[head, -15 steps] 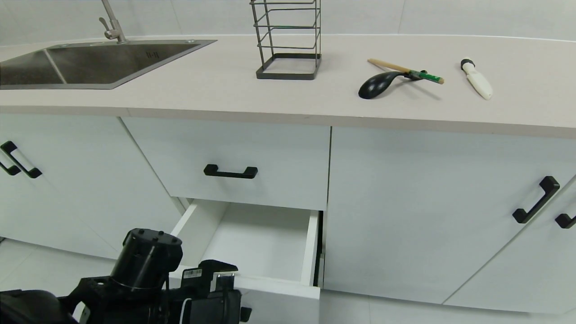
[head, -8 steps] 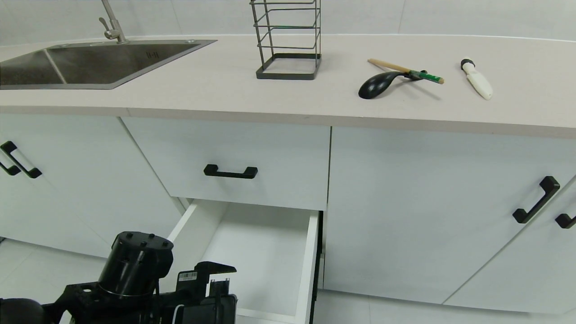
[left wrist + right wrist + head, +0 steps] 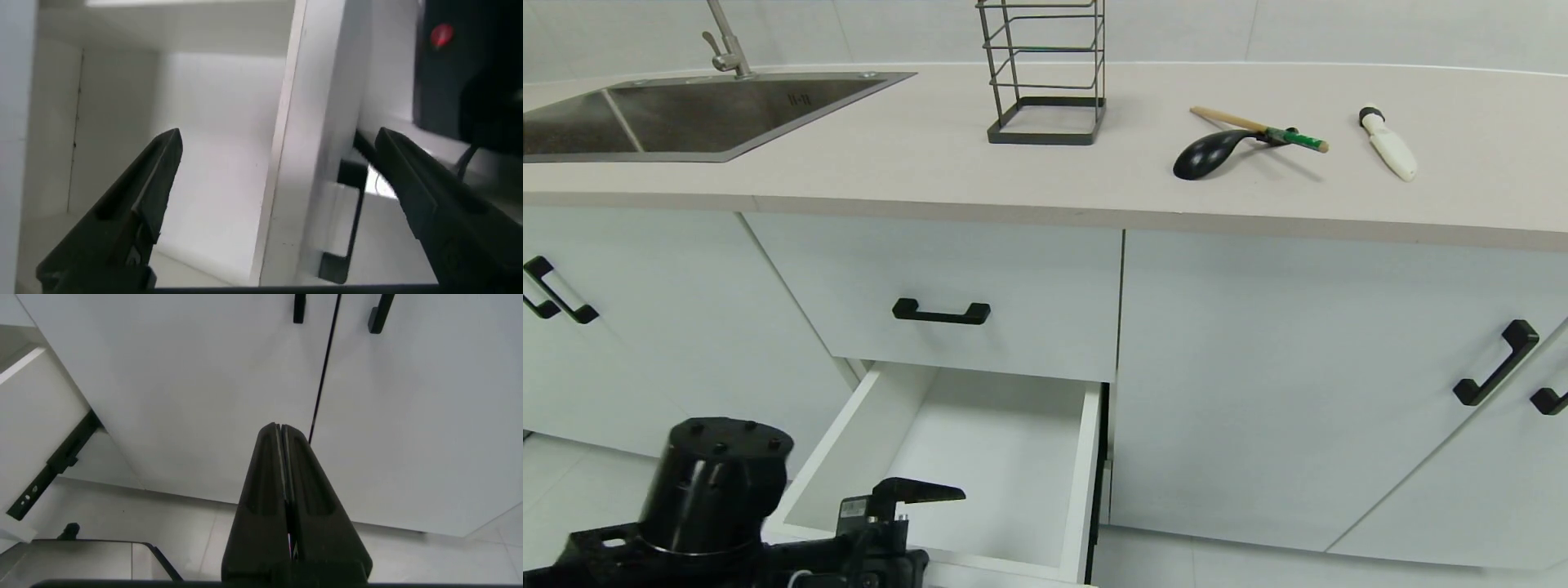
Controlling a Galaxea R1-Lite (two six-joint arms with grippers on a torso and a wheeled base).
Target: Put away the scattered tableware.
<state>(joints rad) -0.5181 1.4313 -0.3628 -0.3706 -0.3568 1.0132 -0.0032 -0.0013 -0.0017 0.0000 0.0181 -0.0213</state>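
Head view: every piece of tableware was lying up on the countertop (image 3: 890,171), to the right of the wire rack (image 3: 1045,73). Nearest the rack was the black spoon (image 3: 1207,155), bowl toward the front edge, w/ the chopsticks (image 3: 1241,122), wooden w/ a green band, crossing its handle end & touching it. Farther right, apart from both, lay the white utensil (image 3: 1390,149) w/ its black cap. Over at the counter's left end were the sink (image 3: 711,114) & tap (image 3: 723,41). Under the counter the top drawer (image 3: 1029,278) was closed and, right below it, the lower drawer (image 3: 1086,465) stood open. Down low, the L arm (image 3: 715,482) sat at that drawer's front-left corner.

Left wrist view: the left gripper (image 3: 278,143) was spread wide w/ nothing held, and the drawer's front panel (image 3: 315,122) ran up btwn its fingers. One finger (image 3: 139,204) was on the inner side of the panel, the other on the outer side by the black handle (image 3: 339,216); neither looked to touch the panel.

Right wrist view: the right gripper (image 3: 282,457) had its fingers pressed tight together, nothing btwn them, pointing at closed white cabinet doors (image 3: 180,392) just above the floor (image 3: 147,514).
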